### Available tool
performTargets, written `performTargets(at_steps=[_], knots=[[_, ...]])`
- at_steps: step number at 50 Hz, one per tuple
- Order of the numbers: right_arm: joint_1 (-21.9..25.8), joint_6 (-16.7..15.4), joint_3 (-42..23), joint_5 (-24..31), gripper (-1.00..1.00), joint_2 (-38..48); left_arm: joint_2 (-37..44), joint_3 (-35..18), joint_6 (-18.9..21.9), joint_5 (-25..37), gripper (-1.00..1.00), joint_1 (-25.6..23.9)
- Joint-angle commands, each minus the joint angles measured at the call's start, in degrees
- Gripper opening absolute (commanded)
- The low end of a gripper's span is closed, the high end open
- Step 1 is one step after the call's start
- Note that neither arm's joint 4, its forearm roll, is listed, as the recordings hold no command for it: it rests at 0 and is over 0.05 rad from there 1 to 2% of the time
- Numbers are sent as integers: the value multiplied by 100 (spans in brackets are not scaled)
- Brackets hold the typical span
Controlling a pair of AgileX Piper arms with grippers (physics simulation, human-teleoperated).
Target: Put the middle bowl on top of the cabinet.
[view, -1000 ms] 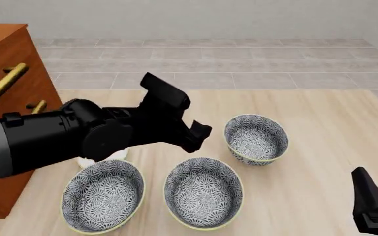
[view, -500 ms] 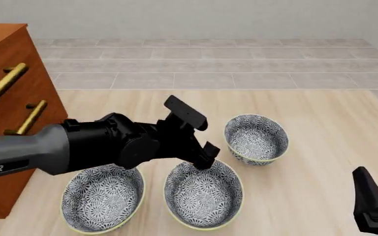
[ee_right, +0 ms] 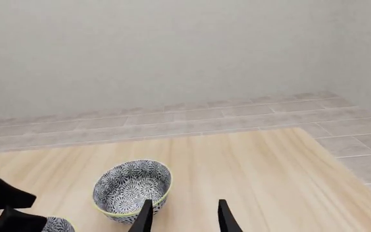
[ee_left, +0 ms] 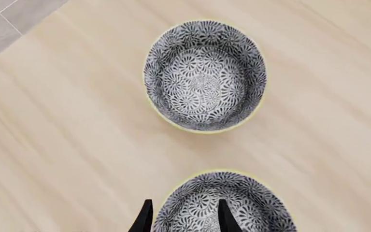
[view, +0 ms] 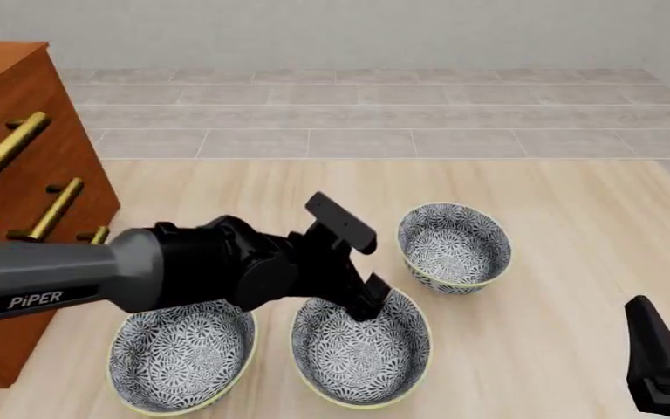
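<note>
Over the worktop (view: 568,262), we see our left tool (ee_left: 182,223) spread open astride the middle bowl's (view: 361,343) rim; the right tool (ee_right: 182,217) is also open.

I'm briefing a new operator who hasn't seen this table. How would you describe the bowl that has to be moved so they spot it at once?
Start at the tall reddish-brown cabinet on the left. Three patterned bowls sit on the table beside it; take the middle bowl, near the front edge. Unlike its look-alike neighbours, it has the left gripper at its rim.
</note>
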Motion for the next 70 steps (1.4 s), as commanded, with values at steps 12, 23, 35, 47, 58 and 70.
performTargets(at_steps=[12,23,35,47,58,70], knots=[[15,-18,-1,1,100,1,217,290,53,-276,100,314],[2,-11,-15,12,100,-1,344,467,-34,-453,100,345],[4,-19,9,-12,100,-4,499,727,-80,-684,100,373],[4,-18,1,-4,100,-3,627,923,-135,-857,100,390],[6,-19,4,-13,100,3,657,964,-205,-892,100,353],[-6,-20,-3,-6,100,3,424,964,-275,-911,-100,487]])
